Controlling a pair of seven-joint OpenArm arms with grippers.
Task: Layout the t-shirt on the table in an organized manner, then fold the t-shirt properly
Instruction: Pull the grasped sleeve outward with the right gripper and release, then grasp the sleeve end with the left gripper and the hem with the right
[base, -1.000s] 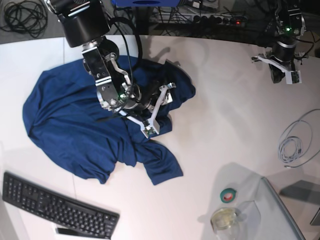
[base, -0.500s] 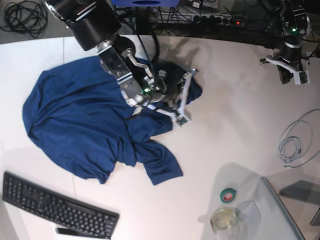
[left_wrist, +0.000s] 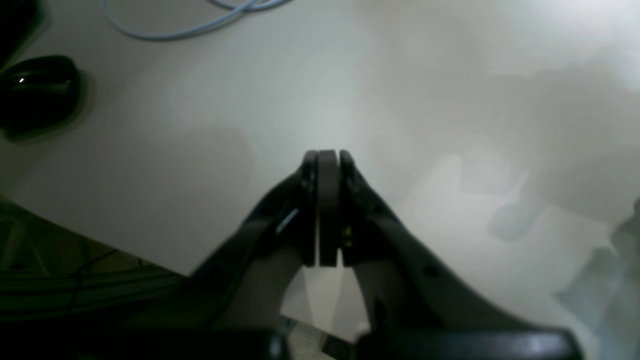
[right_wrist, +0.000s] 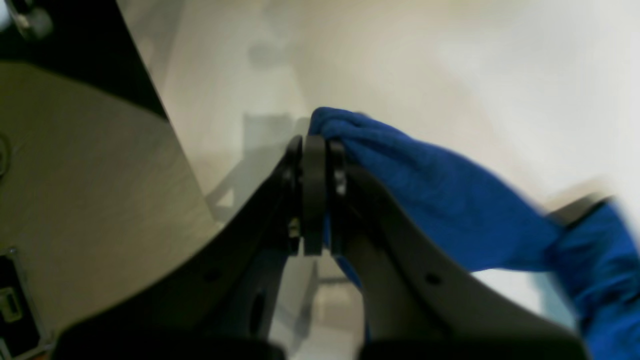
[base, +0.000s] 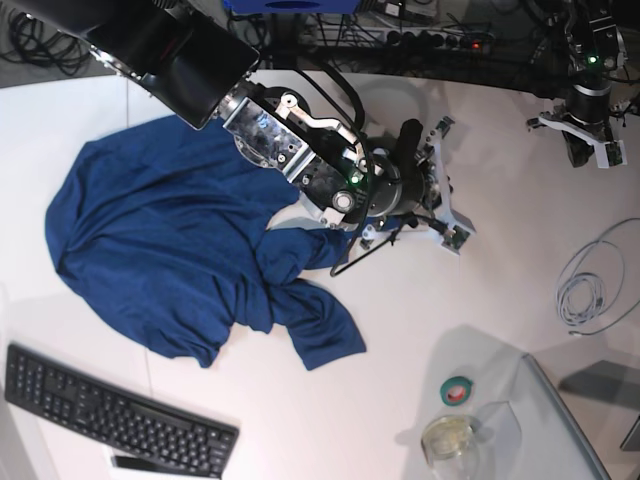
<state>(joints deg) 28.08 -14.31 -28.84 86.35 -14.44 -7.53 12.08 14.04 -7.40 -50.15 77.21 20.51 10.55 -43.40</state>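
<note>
From my seat the black keyboard (base: 115, 410) sits bottom left in the base view, partly cut off by the frame. Above it the t-shirt (base: 160, 250) is a crumpled navy heap on the left half of the table (base: 480, 290), not laid flat. Its long axis runs roughly left to right, with one stretched-out bit pulled toward the table's middle. I can't make out sleeves or collar in that bunching.

My right gripper (right_wrist: 315, 145) has its jaws pressed together on a fold of the shirt; the wrist view shows blue cloth pinched right at the tips. In the base view the arm covers the grip itself.

Further right: a green tape roll (base: 457, 390), a glass jar (base: 447, 438), a coiled pale cable (base: 590, 285).

The left gripper (left_wrist: 327, 157) is at far top right over bare table, jaws pressed together, holding nothing.
</note>
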